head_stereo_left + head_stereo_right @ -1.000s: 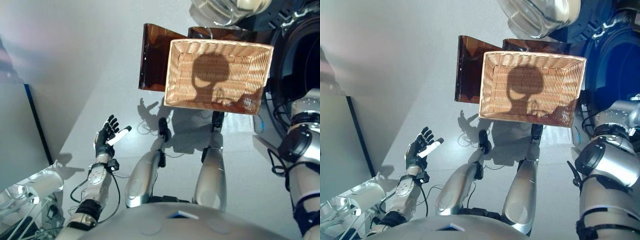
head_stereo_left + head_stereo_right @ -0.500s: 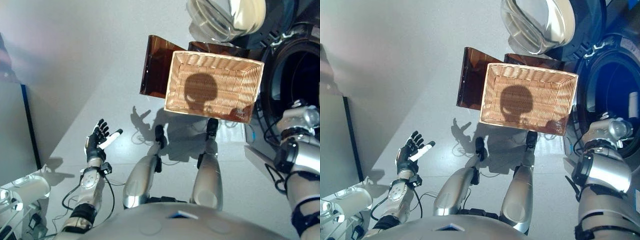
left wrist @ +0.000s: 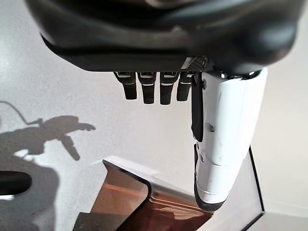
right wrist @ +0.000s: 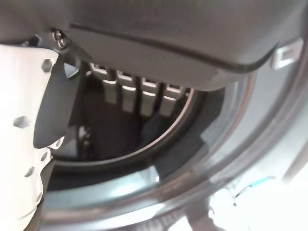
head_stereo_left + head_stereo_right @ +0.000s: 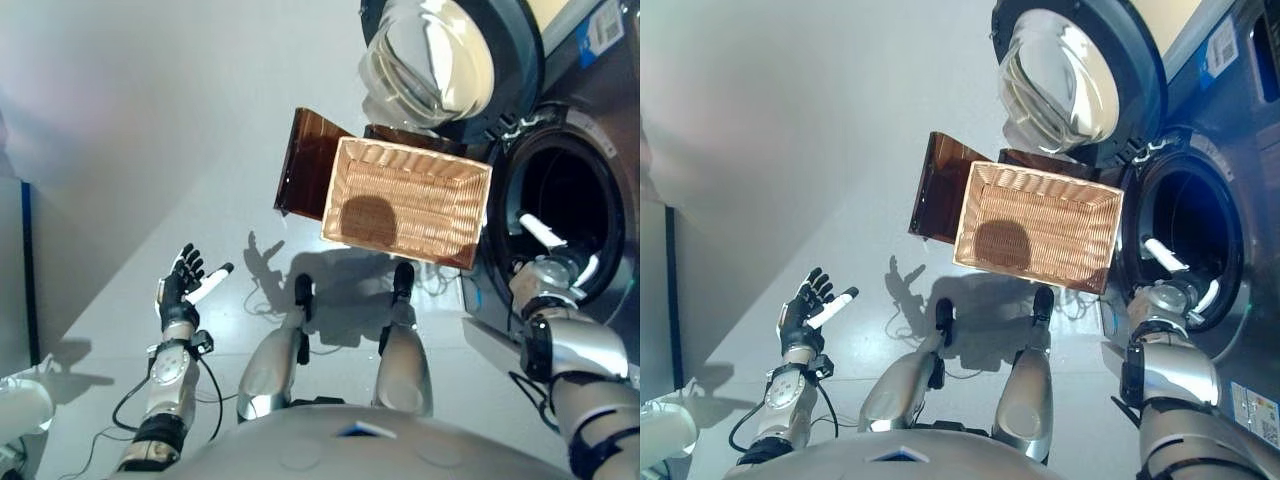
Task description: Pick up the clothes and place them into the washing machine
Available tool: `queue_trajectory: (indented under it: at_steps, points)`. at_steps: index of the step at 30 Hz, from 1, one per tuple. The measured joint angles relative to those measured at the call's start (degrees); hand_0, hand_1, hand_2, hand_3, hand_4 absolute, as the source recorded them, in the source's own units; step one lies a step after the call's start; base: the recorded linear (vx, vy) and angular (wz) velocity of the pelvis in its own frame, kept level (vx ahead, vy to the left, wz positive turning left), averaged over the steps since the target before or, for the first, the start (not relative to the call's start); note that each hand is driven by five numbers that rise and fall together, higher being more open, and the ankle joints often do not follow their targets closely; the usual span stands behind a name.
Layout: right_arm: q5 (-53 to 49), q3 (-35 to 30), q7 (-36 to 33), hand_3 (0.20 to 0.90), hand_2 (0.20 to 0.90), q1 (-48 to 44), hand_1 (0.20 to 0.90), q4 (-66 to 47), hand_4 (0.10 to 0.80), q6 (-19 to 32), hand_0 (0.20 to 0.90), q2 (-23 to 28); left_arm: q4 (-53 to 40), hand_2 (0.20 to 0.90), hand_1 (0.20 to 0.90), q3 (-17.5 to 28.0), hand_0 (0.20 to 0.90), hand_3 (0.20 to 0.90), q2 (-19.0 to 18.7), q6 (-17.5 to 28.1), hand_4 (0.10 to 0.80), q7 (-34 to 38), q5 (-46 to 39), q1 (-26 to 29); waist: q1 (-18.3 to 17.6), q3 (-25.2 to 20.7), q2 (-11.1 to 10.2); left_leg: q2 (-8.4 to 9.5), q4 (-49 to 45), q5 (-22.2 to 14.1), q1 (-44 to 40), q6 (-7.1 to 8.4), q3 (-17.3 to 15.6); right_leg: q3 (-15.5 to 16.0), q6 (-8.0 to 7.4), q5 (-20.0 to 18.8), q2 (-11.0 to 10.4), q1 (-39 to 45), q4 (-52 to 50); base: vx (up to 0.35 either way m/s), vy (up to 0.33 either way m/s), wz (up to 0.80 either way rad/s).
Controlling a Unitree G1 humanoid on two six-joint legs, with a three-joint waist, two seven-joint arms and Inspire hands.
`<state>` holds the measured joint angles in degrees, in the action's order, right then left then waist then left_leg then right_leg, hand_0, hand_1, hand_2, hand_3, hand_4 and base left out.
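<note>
The shallow wicker basket (image 5: 420,210) rests on the low dark brown box (image 5: 300,165) beside the washing machine and holds no clothes. The machine's drum opening (image 5: 555,195) is dark. In the right wrist view a dark bluish shape (image 4: 154,127) lies inside it. My right hand (image 5: 545,272) is at the mouth of the drum, fingers (image 4: 132,94) straight and pointing in, holding nothing. My left hand (image 5: 180,292) hangs out over the floor at the left, fingers (image 3: 151,89) spread, empty.
The machine's round glass door (image 5: 445,65) stands swung open above the basket. A dark vertical edge (image 5: 28,260) of a panel runs along the far left. Pale floor (image 5: 150,150) spreads to the left of the box.
The camera has tilted up, so the machine's door and drum now show. My right hand has reached forward to the mouth of the drum. My left hand stays raised and open.
</note>
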<state>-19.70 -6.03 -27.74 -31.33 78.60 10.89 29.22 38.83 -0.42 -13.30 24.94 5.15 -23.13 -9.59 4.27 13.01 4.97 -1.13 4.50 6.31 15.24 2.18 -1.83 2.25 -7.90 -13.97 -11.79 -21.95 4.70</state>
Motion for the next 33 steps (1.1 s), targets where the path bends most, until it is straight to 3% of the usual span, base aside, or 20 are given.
queue_trajectory:
  at_steps: [5, 11, 18, 33]
  points:
    - [8.60, 4.32, 0.38, 0.900, 0.900, 3.58, 0.900, -5.81, 0.800, 0.20, 0.900, -2.27, 2.05, 0.900, 0.900, 0.38, 0.900, 0.900, 0.00, -0.07, 0.800, 0.18, 1.06, -0.03, -0.02, -1.02, -1.89, -0.09, 0.00, -0.21, -1.51, 0.08, 0.24, 0.12, 0.33, 0.18, 0.36, 1.58, 0.02, 0.059, -0.026, 0.00]
    - [13.72, 7.90, 3.81, 0.900, 0.900, 12.24, 0.900, -10.80, 0.800, 0.22, 0.900, -8.05, 4.12, 0.900, 0.900, 1.62, 0.900, 0.900, 1.32, -0.33, 0.800, 1.37, 1.70, 0.09, 0.17, -3.06, -4.02, -1.50, 0.01, -1.48, -5.99, 0.74, 0.90, 1.81, 0.73, 1.73, 1.48, 6.65, 0.05, 0.089, -0.031, 0.04]
    - [12.58, 7.77, 6.52, 0.900, 0.900, 19.30, 0.900, -12.31, 0.800, 0.35, 0.900, -11.64, 8.57, 0.900, 0.900, 2.39, 0.900, 0.900, 1.24, -1.11, 0.800, 2.40, 2.71, -0.14, -0.20, -7.37, -6.18, -2.04, 0.05, -2.76, -9.18, 0.85, 0.89, 2.16, 0.70, 3.10, 1.93, 9.77, 0.24, 0.076, -0.010, -0.03]
    - [14.76, 7.88, 7.99, 0.900, 0.900, 28.25, 0.900, -12.13, 0.800, 0.30, 0.900, -16.46, 16.47, 0.900, 0.900, 2.48, 0.900, 0.900, 1.21, -3.29, 0.800, 2.98, 6.96, -0.93, -0.28, -13.15, -8.77, -2.31, 0.32, -4.60, -16.07, 0.42, -1.00, 1.69, 0.53, 4.02, 2.16, 15.61, 0.31, 0.037, 0.005, -0.06]
